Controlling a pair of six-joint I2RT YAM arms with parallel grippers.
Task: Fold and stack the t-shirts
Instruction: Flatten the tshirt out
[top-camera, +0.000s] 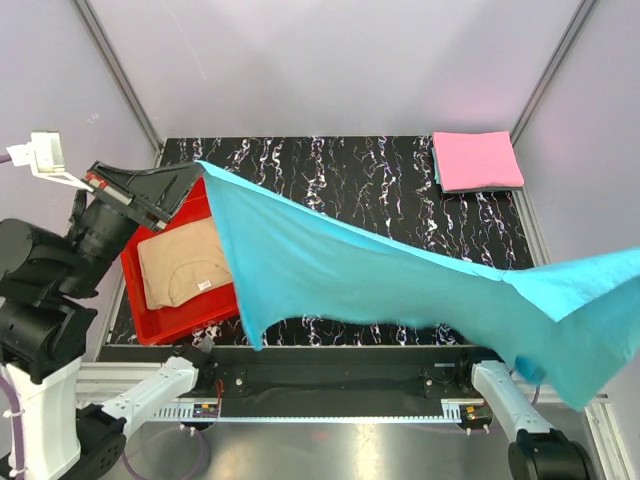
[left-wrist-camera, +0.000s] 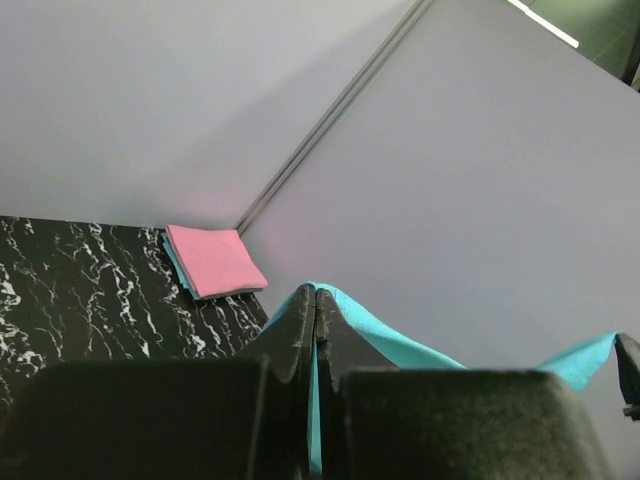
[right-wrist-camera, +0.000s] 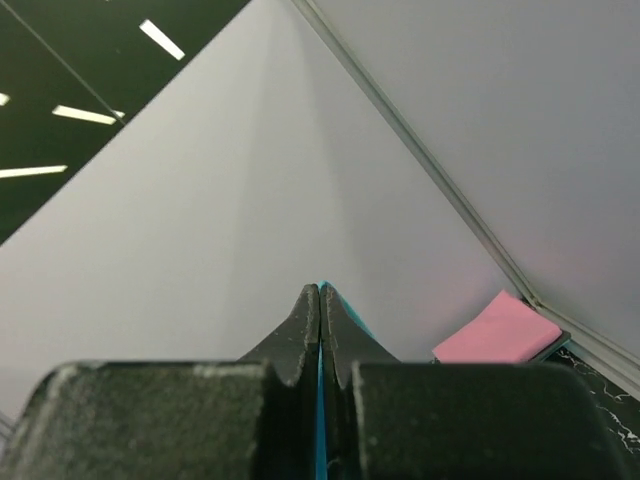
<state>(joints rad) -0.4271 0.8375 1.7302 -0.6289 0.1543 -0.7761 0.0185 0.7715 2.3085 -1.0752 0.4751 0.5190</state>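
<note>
The turquoise-blue t-shirt (top-camera: 400, 290) hangs stretched in the air across the table, held at both ends. My left gripper (top-camera: 190, 172) is shut on its left corner, raised above the red tray; the cloth shows pinched between its fingers in the left wrist view (left-wrist-camera: 316, 300). My right gripper (right-wrist-camera: 320, 295) is shut on the shirt's other end; in the top view it is out of frame beyond the right edge. The pink t-shirt (top-camera: 476, 160) lies folded at the far right corner, on another folded turquoise cloth. The tan-beige t-shirt (top-camera: 183, 263) lies in the tray.
The red plastic tray (top-camera: 180, 325) sits at the table's left edge. Grey enclosure walls stand on three sides. The black marbled tabletop (top-camera: 350, 175) lies under the hanging shirt.
</note>
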